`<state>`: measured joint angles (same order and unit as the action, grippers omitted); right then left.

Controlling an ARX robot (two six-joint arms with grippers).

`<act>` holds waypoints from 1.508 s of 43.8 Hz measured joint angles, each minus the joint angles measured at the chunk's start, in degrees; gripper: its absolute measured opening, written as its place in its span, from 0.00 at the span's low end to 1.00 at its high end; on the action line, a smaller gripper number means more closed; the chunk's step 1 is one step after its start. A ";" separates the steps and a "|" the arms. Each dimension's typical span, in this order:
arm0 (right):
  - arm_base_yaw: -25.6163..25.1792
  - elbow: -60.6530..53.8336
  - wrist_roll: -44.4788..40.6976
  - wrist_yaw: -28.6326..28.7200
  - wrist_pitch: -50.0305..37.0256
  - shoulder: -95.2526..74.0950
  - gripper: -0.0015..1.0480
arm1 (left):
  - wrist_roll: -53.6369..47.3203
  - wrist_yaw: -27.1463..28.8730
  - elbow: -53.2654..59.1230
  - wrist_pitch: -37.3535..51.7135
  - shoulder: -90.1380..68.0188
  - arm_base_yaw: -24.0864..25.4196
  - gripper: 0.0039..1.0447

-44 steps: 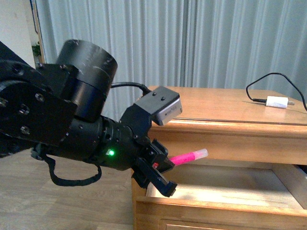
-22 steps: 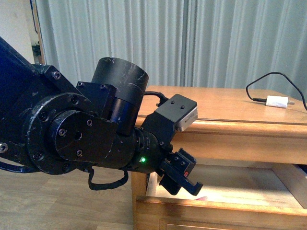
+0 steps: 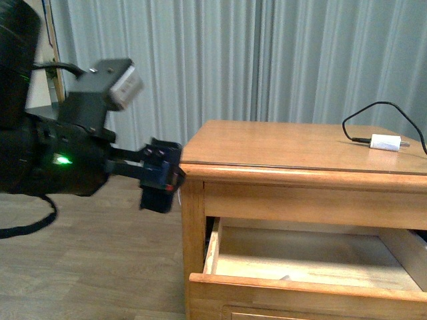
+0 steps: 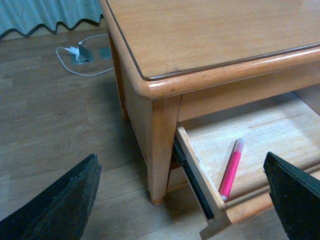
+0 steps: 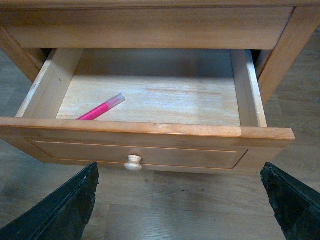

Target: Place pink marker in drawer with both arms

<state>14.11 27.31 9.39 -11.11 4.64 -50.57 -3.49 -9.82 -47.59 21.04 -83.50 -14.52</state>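
Note:
The pink marker (image 4: 231, 170) lies loose on the floor of the open drawer (image 4: 200, 187), near its left front corner. It also shows in the right wrist view (image 5: 101, 108), behind the drawer front (image 5: 200, 155) and its round knob (image 5: 133, 162). In the front view the drawer (image 3: 300, 288) stands pulled out and the marker is hidden by its front. My left gripper (image 3: 160, 177) is open and empty, in the air left of the table's corner, and looks down on the drawer's left side (image 4: 180, 157). My right gripper (image 5: 180, 167) is open and empty, in front of the drawer front.
A white charger plug (image 3: 385, 141) with a black cable lies on the wooden table top (image 3: 280, 143) at the back right. A white cable and floor socket (image 4: 82, 52) lie on the wood floor beside the table. Grey curtains hang behind.
One second ago my left gripper held the pink marker over the open drawer. It has let it go and drawn back to the left, clear of the table. The marker now lies in the drawer.

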 joint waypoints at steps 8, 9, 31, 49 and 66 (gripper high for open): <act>0.00 0.00 0.00 0.00 0.00 0.00 0.92 | 2.49 -2.14 8.70 -2.45 14.51 3.06 0.94; 0.00 0.00 0.00 0.00 0.00 0.00 0.92 | 2.86 -2.54 9.77 -3.02 16.50 3.56 0.94; 0.00 0.00 0.00 0.00 0.00 0.00 0.92 | 4.98 7.19 28.33 0.46 40.09 14.08 0.78; -0.09 0.00 0.00 0.04 0.00 0.00 0.92 | 3.96 9.84 39.93 4.07 50.69 14.51 0.05; -0.09 0.00 0.00 0.00 0.00 0.00 0.92 | 3.80 9.84 44.35 -0.94 60.08 14.51 0.04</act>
<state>14.02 27.31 9.39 -11.11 4.64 -50.57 0.32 0.01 -3.25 20.10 -23.42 -0.01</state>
